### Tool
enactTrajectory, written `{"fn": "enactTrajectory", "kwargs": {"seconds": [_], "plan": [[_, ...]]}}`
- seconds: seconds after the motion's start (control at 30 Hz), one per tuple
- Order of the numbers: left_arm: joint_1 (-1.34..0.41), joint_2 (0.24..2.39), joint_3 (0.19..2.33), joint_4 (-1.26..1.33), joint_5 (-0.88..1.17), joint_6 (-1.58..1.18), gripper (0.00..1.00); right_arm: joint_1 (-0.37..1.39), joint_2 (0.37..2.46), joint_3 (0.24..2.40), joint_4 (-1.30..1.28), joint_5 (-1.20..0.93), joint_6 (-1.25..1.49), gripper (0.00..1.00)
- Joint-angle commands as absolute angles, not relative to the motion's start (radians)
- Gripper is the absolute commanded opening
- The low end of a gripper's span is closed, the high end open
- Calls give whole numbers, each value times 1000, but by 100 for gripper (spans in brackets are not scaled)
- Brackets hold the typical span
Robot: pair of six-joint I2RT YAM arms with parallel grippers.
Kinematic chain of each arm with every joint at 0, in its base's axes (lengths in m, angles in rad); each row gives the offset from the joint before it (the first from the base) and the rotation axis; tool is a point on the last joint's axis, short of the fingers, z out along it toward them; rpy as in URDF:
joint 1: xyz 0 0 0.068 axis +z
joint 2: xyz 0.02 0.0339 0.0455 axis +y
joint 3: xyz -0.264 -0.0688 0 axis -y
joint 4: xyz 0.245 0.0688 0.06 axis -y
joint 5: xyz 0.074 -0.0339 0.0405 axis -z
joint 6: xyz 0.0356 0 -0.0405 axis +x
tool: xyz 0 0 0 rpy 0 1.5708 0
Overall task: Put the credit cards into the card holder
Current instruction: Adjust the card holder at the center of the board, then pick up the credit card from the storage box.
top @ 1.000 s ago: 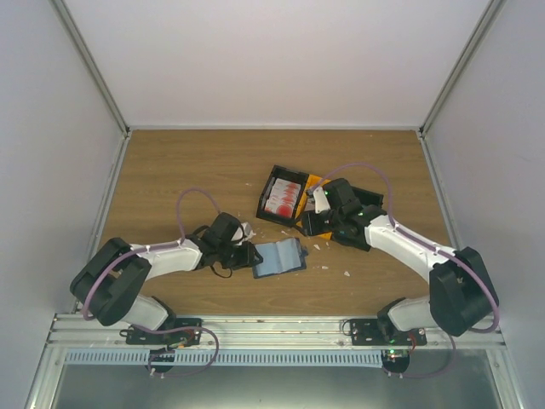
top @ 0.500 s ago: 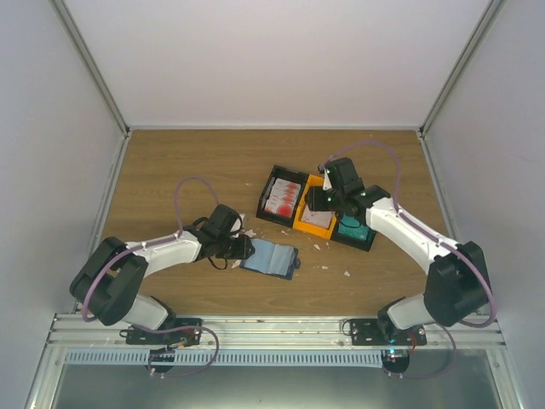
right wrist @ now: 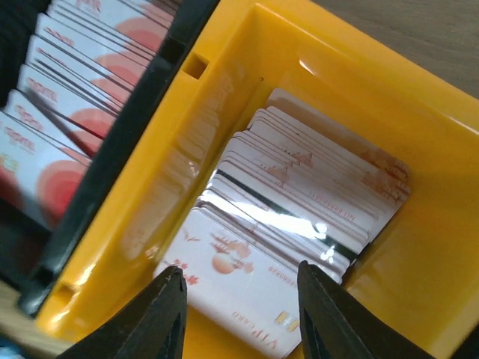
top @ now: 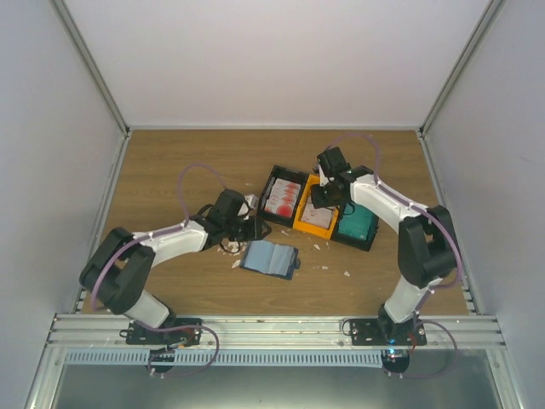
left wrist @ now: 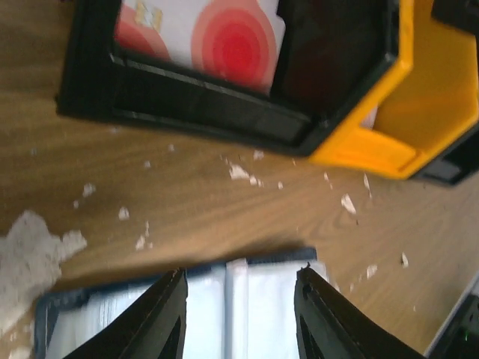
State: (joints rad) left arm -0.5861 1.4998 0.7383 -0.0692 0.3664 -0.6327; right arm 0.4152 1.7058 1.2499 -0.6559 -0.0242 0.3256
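The credit cards (right wrist: 299, 217) were seen overlapping in a loose stack inside the orange tray (right wrist: 419, 149), with more red-and-white ones packed in the black tray (left wrist: 187, 97) to its left. They were judged light, stiff, glossy and slippery, best taken one at a time by a raised edge. The right end effector (right wrist: 239, 299) was held part-open and empty just above them. The card holder (top: 270, 259) was found unfolded on the wooden tabletop (top: 170, 170), nearer than the trays, and its slotted lining looked thin and pliable. The left end effector (left wrist: 238, 299) was poised part-open over it, with nothing gripped.
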Motion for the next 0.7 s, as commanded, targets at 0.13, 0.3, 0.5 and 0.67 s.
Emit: {"fn": "enactTrajectory", "kwargs": {"seconds": [0.13,0.3,0.5,0.67], "plan": [[-525,1614,803,111,292,-724,41,418,1822,1333,-709,16,-6,46],[-502,1688,838,130,323,-731,37,409,1864,1389,-761,-90,-202,45],[-493,1729,853,146,327,-736,35,408,1913,1428,-839,-151,-319,47],[-493,1747,852,180,353,-749,35,410,1947,1404,-834,-130,-342,48]]}}
